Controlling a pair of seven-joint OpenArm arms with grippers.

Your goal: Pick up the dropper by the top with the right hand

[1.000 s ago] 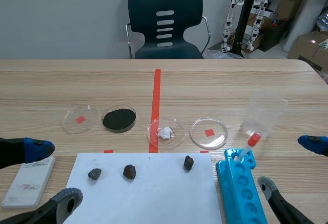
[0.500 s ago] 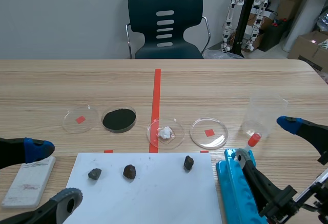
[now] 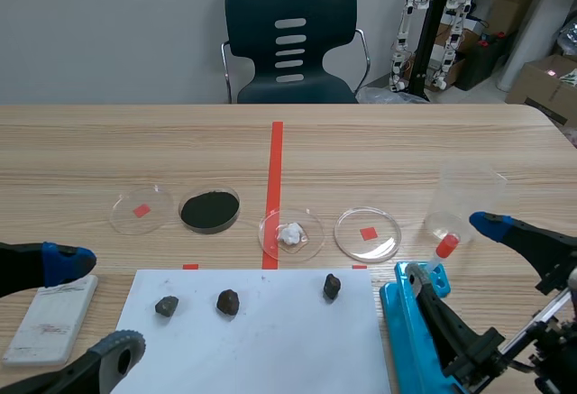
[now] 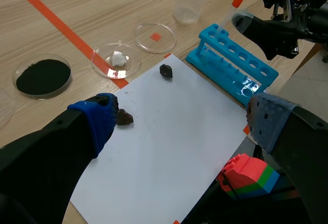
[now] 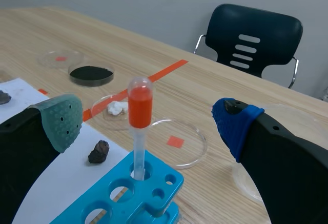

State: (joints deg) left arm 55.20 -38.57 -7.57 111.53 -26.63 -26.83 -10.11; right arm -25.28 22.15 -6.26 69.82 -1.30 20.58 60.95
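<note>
A pale wooden table runs back to a dark chair against a grey wall. The right gripper is spread wide, its grey-green pad on one side and its blue pad on the other side of the dropper, neither touching it. The dropper's red bulb sits level with the pads, between them; its clear stem stands in an end hole of the blue rack. Just beyond the rack lie an empty petri dish and a clear plastic cup. The left gripper also has its fingers wide apart, holding nothing, above a white sheet that carries three dark stones. Farther back on the table sit a dish of white material and a dish of black powder.
</note>
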